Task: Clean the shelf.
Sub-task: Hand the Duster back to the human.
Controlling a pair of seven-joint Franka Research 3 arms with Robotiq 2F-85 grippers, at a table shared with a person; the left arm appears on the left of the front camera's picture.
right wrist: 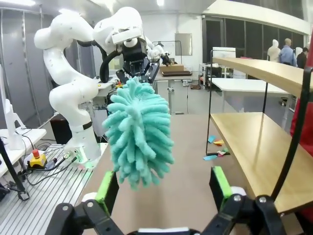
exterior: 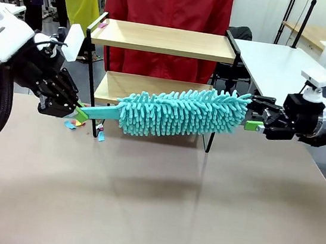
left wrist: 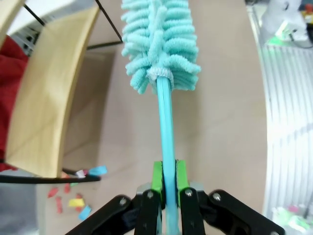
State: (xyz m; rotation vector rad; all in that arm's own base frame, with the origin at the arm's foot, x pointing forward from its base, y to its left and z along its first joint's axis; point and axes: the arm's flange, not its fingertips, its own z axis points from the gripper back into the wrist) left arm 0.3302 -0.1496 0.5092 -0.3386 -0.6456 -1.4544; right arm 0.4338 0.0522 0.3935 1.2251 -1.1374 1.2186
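The shelf (exterior: 162,39) stands at the table's far side, with two light wooden boards in a black frame. My left gripper (exterior: 80,113) is shut on the teal handle of a fluffy teal duster (exterior: 182,111). The duster lies level in front of the lower board (exterior: 149,87). In the left wrist view the green pads (left wrist: 156,177) clamp the duster handle (left wrist: 166,122), and the lower board (left wrist: 44,98) runs along the left. My right gripper (exterior: 252,114) stands open at the duster's tip. In the right wrist view its fingers (right wrist: 220,181) are spread wide behind the duster head (right wrist: 139,132).
Coloured paper scraps (exterior: 72,124) lie on the table by the shelf's left legs, and show again as scraps (left wrist: 78,198) and scraps (right wrist: 215,147). A pink scrap (exterior: 103,25) sits on the top board. A person in red (exterior: 166,2) stands behind the shelf. A white table (exterior: 290,66) is at right.
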